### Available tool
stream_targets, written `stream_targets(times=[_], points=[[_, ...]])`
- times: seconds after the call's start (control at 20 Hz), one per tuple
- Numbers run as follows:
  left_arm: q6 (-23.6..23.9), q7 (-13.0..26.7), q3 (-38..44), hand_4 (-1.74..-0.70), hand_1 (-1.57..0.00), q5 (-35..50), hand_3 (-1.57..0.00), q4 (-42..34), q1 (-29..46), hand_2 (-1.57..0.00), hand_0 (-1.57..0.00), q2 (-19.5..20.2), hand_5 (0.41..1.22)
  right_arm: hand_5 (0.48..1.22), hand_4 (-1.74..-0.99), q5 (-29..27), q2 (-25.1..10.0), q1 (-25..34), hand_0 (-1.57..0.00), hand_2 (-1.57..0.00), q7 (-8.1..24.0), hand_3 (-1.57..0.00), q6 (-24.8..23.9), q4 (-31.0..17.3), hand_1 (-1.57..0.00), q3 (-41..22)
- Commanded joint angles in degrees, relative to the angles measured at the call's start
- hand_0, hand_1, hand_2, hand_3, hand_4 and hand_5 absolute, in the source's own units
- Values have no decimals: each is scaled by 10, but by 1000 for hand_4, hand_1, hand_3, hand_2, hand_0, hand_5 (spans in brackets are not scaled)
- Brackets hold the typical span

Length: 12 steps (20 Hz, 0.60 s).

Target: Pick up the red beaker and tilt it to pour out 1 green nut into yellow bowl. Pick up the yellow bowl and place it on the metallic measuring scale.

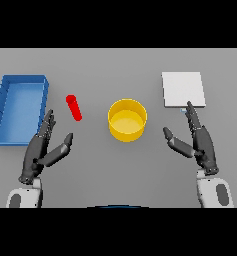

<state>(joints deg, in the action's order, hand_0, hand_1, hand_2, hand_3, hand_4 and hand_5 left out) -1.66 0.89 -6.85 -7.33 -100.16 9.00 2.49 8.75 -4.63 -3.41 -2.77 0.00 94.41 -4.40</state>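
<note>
The red beaker (74, 107) stands on the grey table left of centre, a slim red tube leaning slightly. At the table's centre sits the yellow bowl (127, 119), round and with nothing visible inside. The metallic measuring scale (183, 89), a pale square plate, lies at the back right. My left hand (41, 147) rests low at the left, below and left of the beaker, fingers straight and open, apart from it. My right hand (200, 140) is at the right, just below the scale, open, with fingertips close to the scale's front edge.
A blue rectangular bin (20, 107) stands at the far left, beside my left hand. Grey table surface surrounds the bowl on all sides.
</note>
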Motion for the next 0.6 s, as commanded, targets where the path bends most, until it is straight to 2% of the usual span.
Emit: stream_targets(times=[0.0, 0.15, 0.25, 0.3, 0.55], points=[[-2, 3, 2, -1179, 1, 1, 1, -3, -3, 1, 1, 4, 657, 590, -1225, -9, 3, 6, 1, 1, 6, 1, 4, 0, 1, 1], [-1, 16, -6, -1178, 1, -6, 1, 4, -7, 1, 1, -1, 655, 611, -1272, -22, 2, 1, 1, 1, -11, 1, 17, 4, 1, 1], [4, 22, 3, -1189, 1, -5, 1, 31, -29, 1, 1, -5, 658, 621, -1291, -26, 2, 5, 1, 1, -9, 1, 19, 1, 1, 4], [7, 21, 9, -1193, 1, -5, 1, 47, -43, 1, 1, -4, 658, 624, -1292, -24, 2, 0, 1, 1, -17, 1, 20, 7, 1, 1], [26, 8, 29, -1211, 1, -18, 1, 135, -122, 1, 1, -7, 659, 617, -1292, -34, -6, 4, 1, 1, -13, 1, 28, 7, 1, 9]])
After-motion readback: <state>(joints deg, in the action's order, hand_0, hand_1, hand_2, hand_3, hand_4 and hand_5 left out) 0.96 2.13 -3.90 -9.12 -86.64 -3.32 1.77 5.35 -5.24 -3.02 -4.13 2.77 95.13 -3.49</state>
